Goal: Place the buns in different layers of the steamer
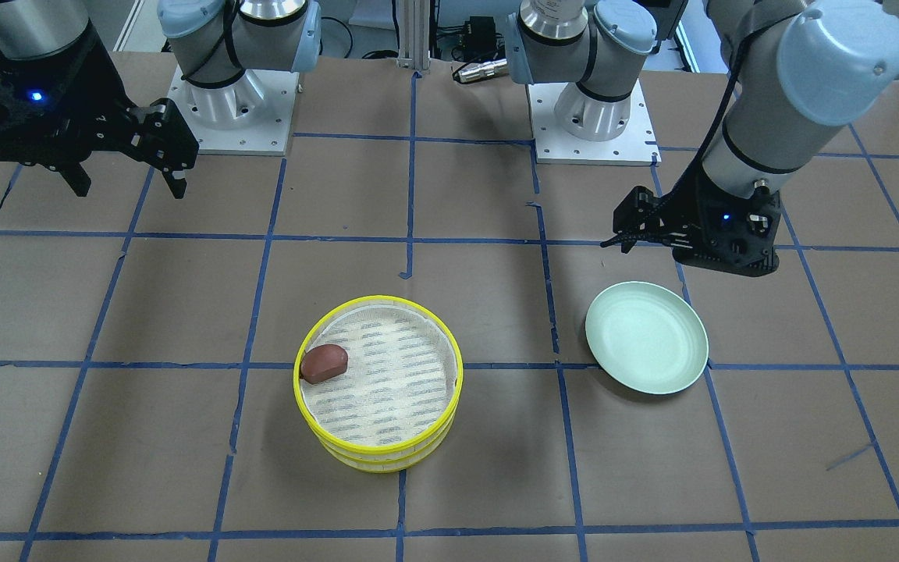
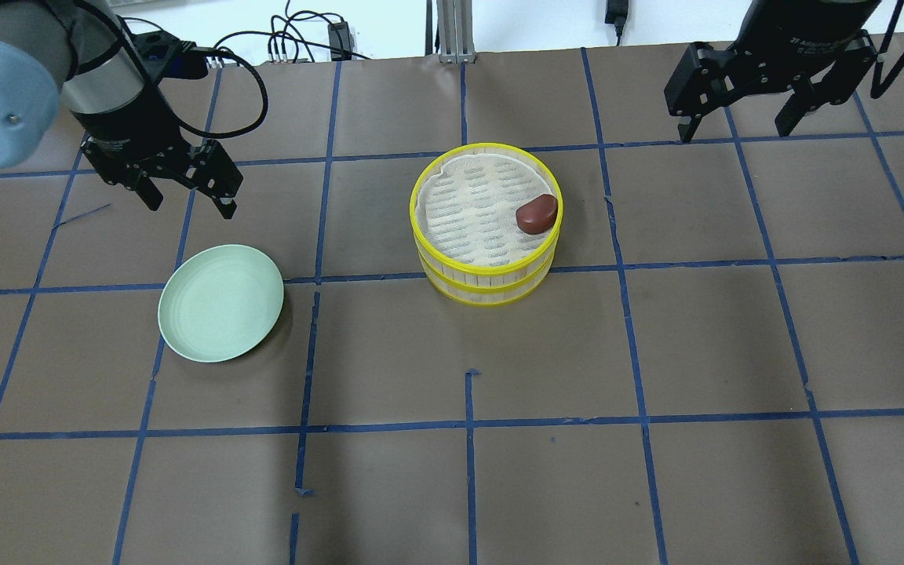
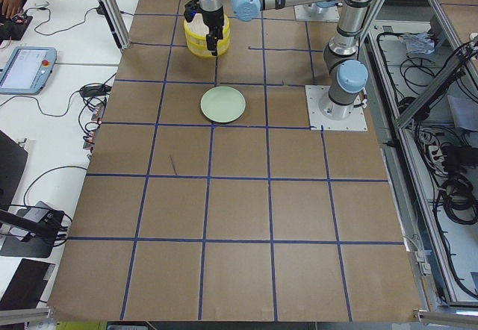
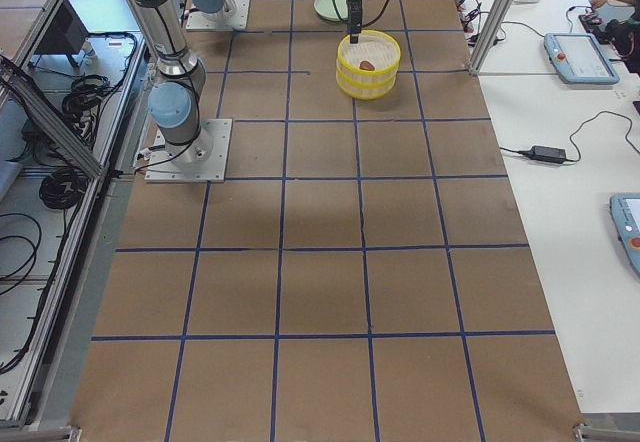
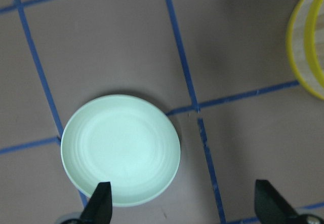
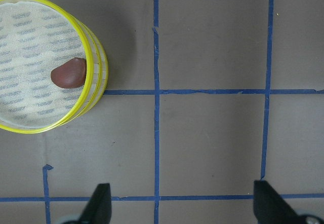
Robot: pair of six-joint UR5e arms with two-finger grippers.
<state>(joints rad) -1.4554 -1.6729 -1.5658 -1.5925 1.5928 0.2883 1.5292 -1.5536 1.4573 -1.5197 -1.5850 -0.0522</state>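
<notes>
Two yellow-rimmed steamer layers are stacked at the table's middle, the top layer (image 2: 414, 205) on the bottom layer (image 2: 491, 293). The dark reddish-brown bun (image 2: 537, 213) lies on the top layer's woven liner by the rim; it also shows in the front view (image 1: 324, 363) and the right wrist view (image 6: 68, 73). The white bun is hidden. My left gripper (image 2: 185, 184) is open and empty, hanging above the table just beyond the pale green plate (image 2: 220, 302). My right gripper (image 2: 738, 124) is open and empty, high at the far right, away from the steamer.
The green plate (image 5: 120, 148) holds nothing. Brown paper with blue tape grid lines covers the table (image 2: 468, 471). The arm bases (image 1: 231, 101) stand on the robot's side. The steamer's edge (image 5: 304, 46) shows at the left wrist view's right.
</notes>
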